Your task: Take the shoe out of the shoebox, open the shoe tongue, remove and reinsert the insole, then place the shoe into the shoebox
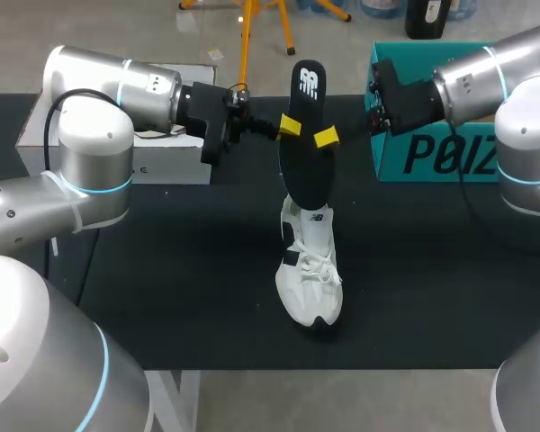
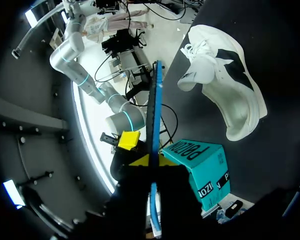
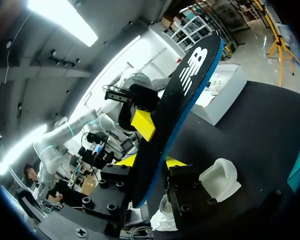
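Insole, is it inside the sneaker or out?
Out: left hand and right hand hold the insole upright above the white sneaker.

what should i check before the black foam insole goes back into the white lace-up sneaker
1. Black foam insole out of the white lace-up sneaker: ok, it is held upright over the heel end.
2. Right gripper shut on the insole: ok, a yellow tip sits on each face in the right wrist view.
3. Left gripper hold on the insole: ok, it is at the insole's other edge.
4. Sneaker standing on its sole on the black mat: ok.
5. Sneaker's opening free: ok, it shows hollow in the right wrist view.
6. Teal cardboard shoebox out of the way: ok, at the table's right rear.
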{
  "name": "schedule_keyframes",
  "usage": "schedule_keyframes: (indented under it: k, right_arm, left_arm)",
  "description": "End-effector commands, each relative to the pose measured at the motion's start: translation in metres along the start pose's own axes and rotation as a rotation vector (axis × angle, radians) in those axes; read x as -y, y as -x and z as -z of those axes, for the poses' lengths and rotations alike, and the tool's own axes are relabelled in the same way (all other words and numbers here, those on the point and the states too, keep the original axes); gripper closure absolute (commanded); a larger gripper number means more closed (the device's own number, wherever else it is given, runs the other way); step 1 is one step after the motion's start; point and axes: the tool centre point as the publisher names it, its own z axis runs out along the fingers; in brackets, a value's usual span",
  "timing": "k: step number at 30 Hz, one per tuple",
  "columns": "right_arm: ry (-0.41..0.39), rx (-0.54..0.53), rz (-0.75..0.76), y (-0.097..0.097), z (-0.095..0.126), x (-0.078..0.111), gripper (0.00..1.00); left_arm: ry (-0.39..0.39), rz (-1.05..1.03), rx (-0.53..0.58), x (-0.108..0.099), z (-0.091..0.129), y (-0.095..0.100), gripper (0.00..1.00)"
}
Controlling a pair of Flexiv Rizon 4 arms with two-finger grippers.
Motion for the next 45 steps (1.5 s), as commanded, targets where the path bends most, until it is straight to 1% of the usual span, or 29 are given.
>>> schedule_keyframes:
  k: [1,9,15,16,17,18,19,21,23,25,26,27,28,30,31,32,33,34,45]
  right_arm:
    - [0.005,0.001,-0.004,0.001,-0.002,0.0,1.0]
    - [0.013,0.0,-0.002,0.001,-0.005,-0.003,1.0]
    - [0.015,0.027,0.0,0.001,0.001,-0.006,1.0]
    - [0.017,0.026,0.001,0.002,0.003,-0.006,1.0]
    - [0.018,0.03,0.002,0.002,0.005,-0.006,1.0]
    - [0.02,0.039,0.003,0.002,0.007,-0.006,1.0]
    - [0.021,0.041,0.002,0.002,0.01,-0.006,1.0]
    - [0.02,0.053,0.003,0.005,0.013,-0.006,1.0]
    - [0.021,0.06,0.001,0.007,0.016,-0.005,1.0]
    - [0.019,0.071,0.004,0.008,0.018,-0.005,1.0]
    - [0.019,0.072,0.005,0.008,0.019,-0.005,1.0]
    - [0.019,0.074,0.006,0.009,0.02,-0.006,1.0]
    - [0.019,0.081,0.009,0.01,0.021,-0.006,1.0]
    - [0.024,0.079,0.009,0.012,0.022,-0.008,1.0]
    - [0.023,0.074,0.016,0.012,0.023,-0.009,1.0]
    - [0.023,0.078,0.025,0.011,0.023,-0.01,1.0]
    - [0.032,0.052,0.027,0.01,0.023,-0.012,1.0]
    - [0.036,0.046,0.012,0.01,0.023,-0.014,1.0]
    - [0.029,0.053,0.018,0.01,0.023,-0.015,1.0]
  left_arm:
    - [-0.002,0.0,-0.002,-0.001,-0.001,0.0,1.0]
    - [-0.002,0.0,-0.002,-0.001,-0.001,0.0,1.0]
    - [-0.002,0.0,-0.002,-0.001,-0.001,0.0,1.0]
    - [-0.002,0.0,-0.002,-0.001,-0.001,0.0,0.58]
    - [-0.002,0.0,-0.002,-0.001,-0.001,0.0,0.0]
    - [-0.002,0.0,-0.002,-0.001,-0.001,0.0,0.0]
    - [-0.042,0.018,-0.011,0.002,0.001,0.004,0.0]
    - [-0.09,0.107,-0.038,0.01,0.006,0.01,0.0]
    - [-0.101,0.198,-0.063,0.021,0.017,0.015,0.0]
    - [-0.101,0.276,-0.051,0.033,0.029,0.018,0.0]
    - [-0.101,0.315,-0.08,0.04,0.035,0.02,0.0]
    - [-0.099,0.339,-0.086,0.046,0.041,0.021,0.0]
    - [-0.09,0.38,-0.06,0.052,0.047,0.022,0.0]
    - [-0.1,0.418,-0.06,0.064,0.056,0.025,0.0]
    - [-0.078,0.448,-0.048,0.068,0.061,0.025,0.0]
    - [-0.07,0.468,-0.055,0.072,0.067,0.024,0.0]
    - [-0.072,0.47,-0.073,0.075,0.071,0.023,0.0]
    - [-0.051,0.478,-0.052,0.078,0.074,0.022,0.0]
    - [-0.051,0.478,-0.052,0.078,0.074,0.022,0.0]
